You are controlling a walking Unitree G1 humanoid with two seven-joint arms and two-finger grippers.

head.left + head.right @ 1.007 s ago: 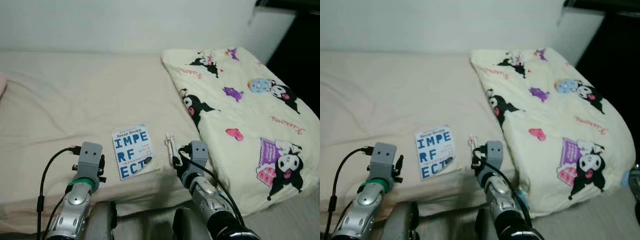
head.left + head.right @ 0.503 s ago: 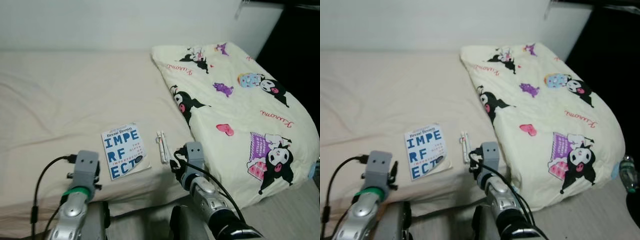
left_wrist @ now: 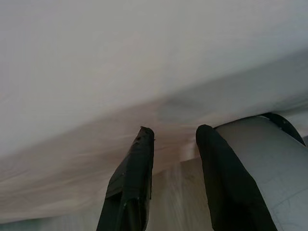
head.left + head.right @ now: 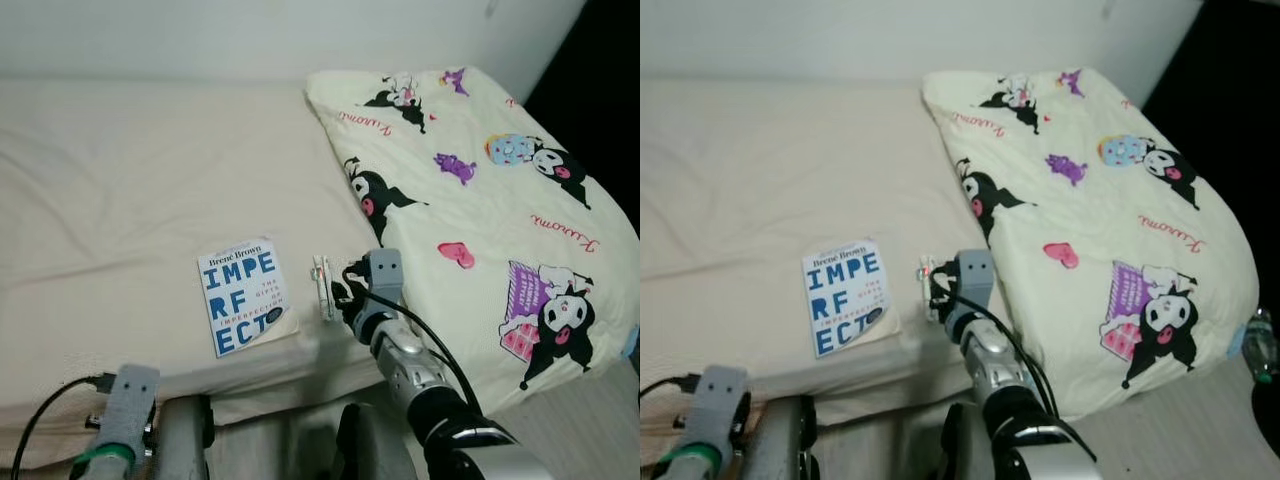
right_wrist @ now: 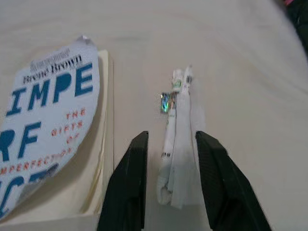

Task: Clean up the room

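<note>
- Cream bed (image 4: 130, 190) across the head views, sheet lightly creased, front edge running low along the frame.
- Paperback book (image 4: 243, 307) with big blue cover letters, lying flat near the front edge of the bed, cover corner curled up in the right wrist view.
- Small white wrapper (image 5: 177, 139), rolled and crumpled with a shiny patch, lying on the sheet just at 3 o'clock of the book, apart from it.
- Right gripper (image 5: 168, 168) low over the sheet, black fingers (image 5: 130, 178) spread, one on each side of the near end of the wrapper; contact with it cannot be told.
- Right arm (image 4: 400, 360) reaching up from 6 o'clock to the wrapper.
- Yellow duvet (image 4: 490, 200) with cartoon prints, heaped at 3 o'clock of the wrapper, covering that side of the bed.
- Left gripper (image 3: 173, 159) down at the front edge of the bed, toward 7 o'clock in the head views, fingers parted, gripping nothing, pale sheet just beyond the tips.
</note>
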